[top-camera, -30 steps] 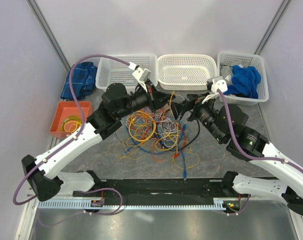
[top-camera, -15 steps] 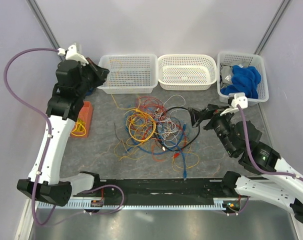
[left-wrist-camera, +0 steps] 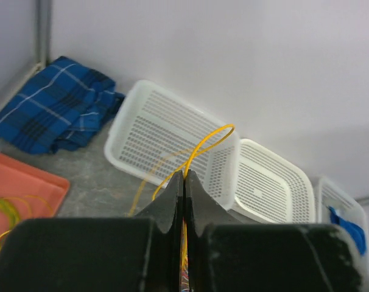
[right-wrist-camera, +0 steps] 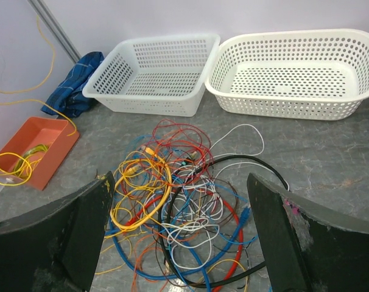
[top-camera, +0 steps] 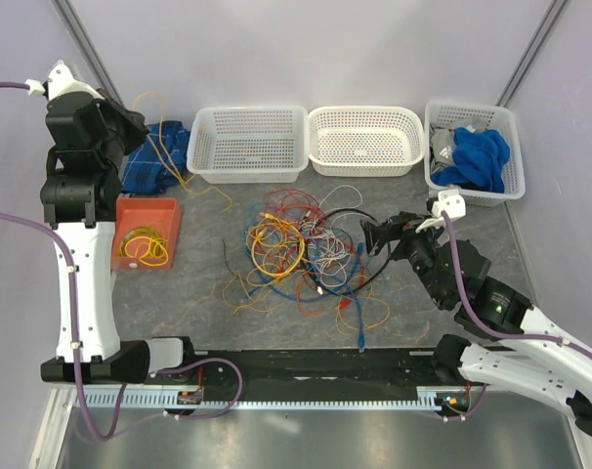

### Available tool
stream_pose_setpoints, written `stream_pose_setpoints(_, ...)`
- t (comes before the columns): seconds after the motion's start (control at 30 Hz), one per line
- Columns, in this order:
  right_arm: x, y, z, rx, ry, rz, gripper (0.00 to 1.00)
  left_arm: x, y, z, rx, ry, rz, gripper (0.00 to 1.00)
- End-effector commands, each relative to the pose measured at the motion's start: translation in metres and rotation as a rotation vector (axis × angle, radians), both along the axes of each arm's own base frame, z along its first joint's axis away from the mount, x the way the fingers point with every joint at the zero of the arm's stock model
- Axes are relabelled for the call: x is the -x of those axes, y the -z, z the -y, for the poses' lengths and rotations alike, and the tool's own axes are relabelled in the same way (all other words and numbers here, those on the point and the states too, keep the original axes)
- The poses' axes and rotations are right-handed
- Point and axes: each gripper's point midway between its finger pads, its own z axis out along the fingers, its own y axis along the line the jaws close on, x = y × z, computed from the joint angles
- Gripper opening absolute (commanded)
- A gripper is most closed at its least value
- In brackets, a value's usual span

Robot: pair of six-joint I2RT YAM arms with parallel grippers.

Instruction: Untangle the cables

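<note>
One yellow wire (left-wrist-camera: 212, 136) pinched up high
Left gripper (left-wrist-camera: 183, 177) squeezes it near the orange tray (top-camera: 130, 215); its tail could snag and drag the cable pile (top-camera: 301, 249) in the middle. Right gripper (right-wrist-camera: 178, 182) sits wide apart, empty.

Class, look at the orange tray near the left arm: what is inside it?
A loose coil of yellow wire lies in the orange tray, and part of the tray floor shows bare. Anything under the coil is covered.

I see yellow, orange, red, blue and white cables (top-camera: 296, 256), a black loop (right-wrist-camera: 248, 157), blue-plaid cloth (top-camera: 140, 171), orange tray (top-camera: 140, 210), white baskets (top-camera: 247, 147).
</note>
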Motion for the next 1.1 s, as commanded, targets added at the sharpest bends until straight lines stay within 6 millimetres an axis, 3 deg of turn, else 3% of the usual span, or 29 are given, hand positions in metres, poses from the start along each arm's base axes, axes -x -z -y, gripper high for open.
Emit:
stream_pose_setpoints(0.0,0.002,-0.002,-0.005,-0.029,-0.025,0.014,0.98,-0.005,0.044,-0.047,0.026,-0.213,-0.152,0.02)
stream_pose_setpoints(0.13,0.003,0.005,-0.009,-0.035,-0.045,0.002,0.98,0.001,0.06,-0.076,0.049,-0.353,-0.186,0.02)
stream_pose_setpoints(0.4,0.004,0.017,-0.025,-0.025,-0.1,-0.032,0.98,0.013,0.06,-0.117,0.063,-0.569,-0.2,0.02)
stream_pose_setpoints(0.83,0.006,0.055,-0.047,-0.024,-0.167,-0.107,0.98,0.008,0.098,-0.145,0.094,-0.707,-0.311,0.02)
stream_pose_setpoints(0.93,0.005,0.063,-0.052,-0.016,-0.178,-0.121,0.98,0.009,0.112,-0.149,0.098,-0.725,-0.342,0.02)
stream_pose_setpoints(1.07,0.006,0.07,-0.058,-0.015,-0.198,-0.133,0.98,0.014,0.145,-0.158,0.111,-0.766,-0.412,0.02)
